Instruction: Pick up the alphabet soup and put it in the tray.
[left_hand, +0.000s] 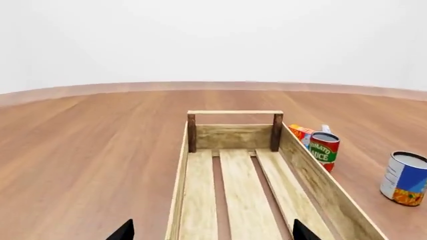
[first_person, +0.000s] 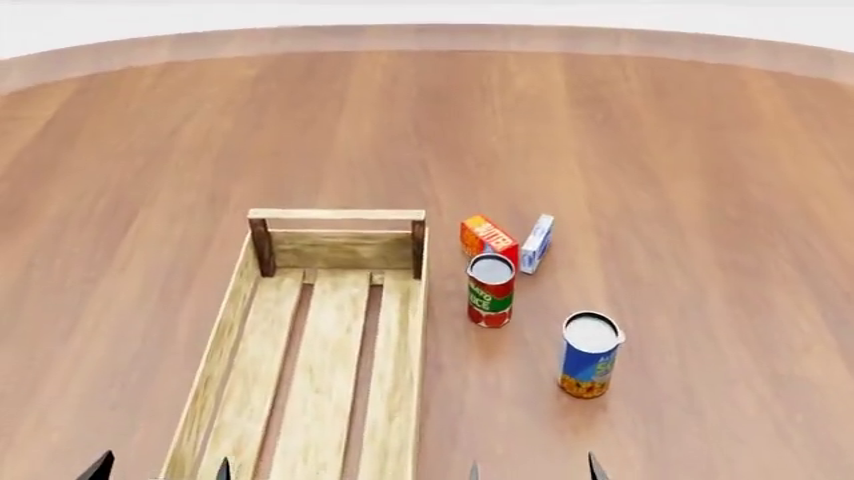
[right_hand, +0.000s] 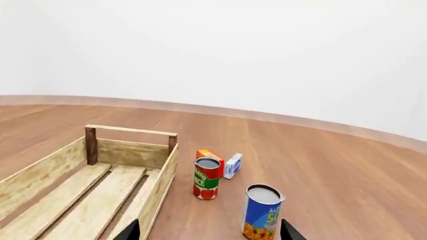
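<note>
The alphabet soup (first_person: 590, 356), a blue can with an orange-yellow lower band and a grey top, stands upright on the wood surface to the right of the tray (first_person: 214, 360). The tray is a long light-wood crate with a slatted bottom, and nothing lies in it. My right gripper (first_person: 534, 470) is open at the near edge. The soup (right_hand: 262, 212) stands a short way ahead of its dark fingertips (right_hand: 130, 232), towards the right one. My left gripper (first_person: 160, 470) is open too, and its tips straddle the tray's (left_hand: 327, 190) near end. The soup (left_hand: 404, 178) shows off to its side.
A red-and-green sauce can (first_person: 490, 290) stands just right of the tray's far end, between the tray and the soup. Behind it are an orange box (first_person: 489, 238) and a small white-and-blue box (first_person: 537, 243). Brown wood surface stretches all round.
</note>
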